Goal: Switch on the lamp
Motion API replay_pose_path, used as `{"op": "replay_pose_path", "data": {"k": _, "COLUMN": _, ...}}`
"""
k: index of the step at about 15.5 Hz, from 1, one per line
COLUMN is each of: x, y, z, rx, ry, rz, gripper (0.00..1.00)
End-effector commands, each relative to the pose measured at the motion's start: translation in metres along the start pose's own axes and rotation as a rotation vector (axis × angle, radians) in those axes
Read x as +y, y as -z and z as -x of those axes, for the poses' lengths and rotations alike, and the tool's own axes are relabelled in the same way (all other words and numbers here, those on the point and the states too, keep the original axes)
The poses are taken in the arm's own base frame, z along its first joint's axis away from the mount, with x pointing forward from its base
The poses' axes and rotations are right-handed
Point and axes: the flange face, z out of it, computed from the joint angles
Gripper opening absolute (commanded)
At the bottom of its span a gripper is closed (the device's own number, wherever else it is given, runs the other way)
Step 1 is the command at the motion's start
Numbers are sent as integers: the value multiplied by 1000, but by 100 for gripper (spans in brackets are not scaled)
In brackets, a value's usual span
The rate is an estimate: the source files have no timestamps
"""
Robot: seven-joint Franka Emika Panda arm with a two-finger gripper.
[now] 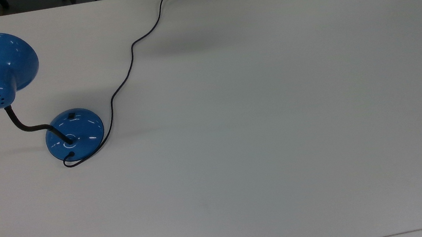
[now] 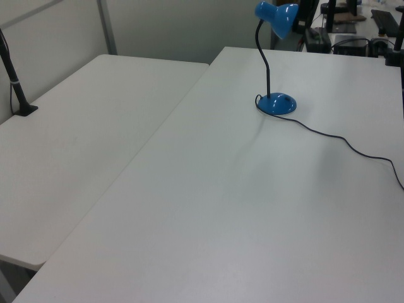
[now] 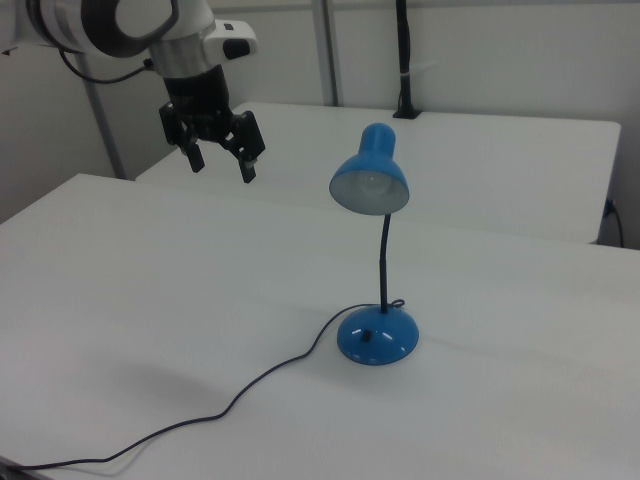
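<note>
a lab or office-like workroom: plain white tables (image 2: 189, 208) pushed side by side, bare pale partition walls with metal uprights (image 3: 325, 50) behind them, a black clamp-mounted pole (image 3: 404, 60) on the far table in the right view, and dark equipment and cables (image 2: 353, 25) at the far right of the left view.

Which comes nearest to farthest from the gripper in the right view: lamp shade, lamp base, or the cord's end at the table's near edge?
1. Lamp shade, right of the open gripper, similar height.
2. Lamp base, lower right, on the table.
3. Cord end, bottom left edge.
</note>
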Motion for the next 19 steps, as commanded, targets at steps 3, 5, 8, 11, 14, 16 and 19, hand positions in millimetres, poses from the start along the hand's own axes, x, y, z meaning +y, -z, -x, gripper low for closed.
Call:
{"op": "replay_pose_path", "data": {"k": 3, "x": -7, "y": 2, "z": 1, "rx": -13, "ry": -5, "rz": 15, "gripper": 100}}
{"op": "replay_pose_path", "data": {"k": 5, "x": -7, "y": 2, "z": 2, "rx": -15, "ry": -5, "rz": 15, "gripper": 100}}
{"op": "replay_pose_path", "data": {"k": 8, "x": -7, "y": 2, "z": 2, "rx": -15, "ry": -7, "rz": 15, "gripper": 100}}
{"op": "replay_pose_path", "data": {"k": 11, "x": -6, "y": 2, "z": 2, "rx": -15, "ry": -4, "rz": 15, "gripper": 100}}
{"op": "replay_pose_path", "data": {"k": 14, "x": 12, "y": 0, "z": 13, "rx": -67, "ry": 78, "rz": 9, "gripper": 100}}
{"op": "replay_pose_path", "data": {"k": 16, "x": 31, "y": -13, "z": 27, "rx": -138, "ry": 216, "rz": -5, "gripper": 100}}
{"op": "replay_pose_path", "data": {"k": 19, "x": 63, "y": -45, "z": 46, "rx": -248, "ry": 361, "rz": 18, "gripper": 100}}
